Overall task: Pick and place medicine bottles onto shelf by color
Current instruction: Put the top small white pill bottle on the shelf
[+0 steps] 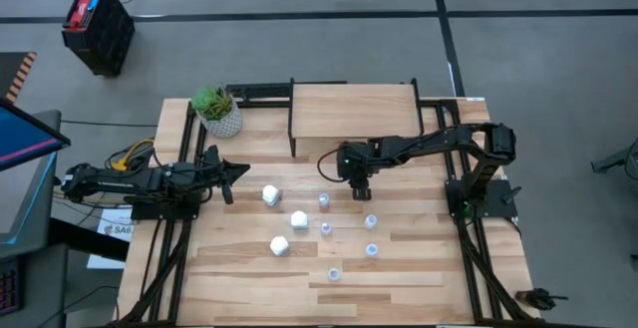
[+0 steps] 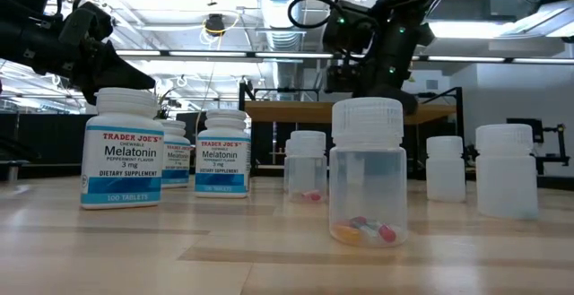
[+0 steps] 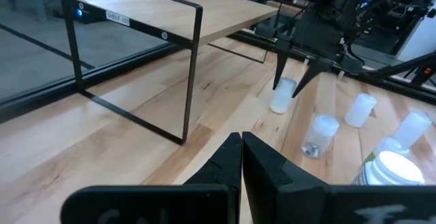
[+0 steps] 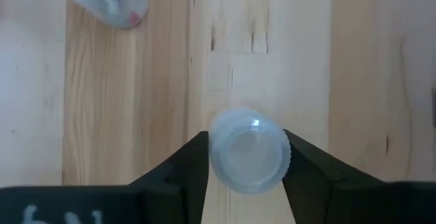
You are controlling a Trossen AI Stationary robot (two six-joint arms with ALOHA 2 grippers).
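- My right fingers (image 4: 246, 157) stood straight down over a translucent bottle (image 4: 248, 150) on the counter (image 1: 419, 268), one finger on each side of its ribbed cap, at or nearly at the cap's edge. I cannot tell whether they had gripped it.
- In the high view that bottle lay under the right fingers (image 1: 361, 190), just in front of the shelf (image 1: 354, 112), and was largely hidden by them.
- The shelf stood at the far middle of the counter, its light wood top bare.
- My left fingers (image 3: 241, 157) were pressed together, holding nothing, raised above the counter's left side and aimed toward the shelf and bottles.
- Three opaque white bottles (image 1: 270, 195) stood left of centre on the counter; the low view showed printed labels on them.
- The other translucent bottles (image 1: 371, 222) stood apart from one another right of centre, all upright on the counter.
- One nearby translucent bottle (image 2: 368, 171) held a few coloured pills at its bottom.
- A potted plant (image 1: 217, 111) stood at the counter's far left, beside the shelf.
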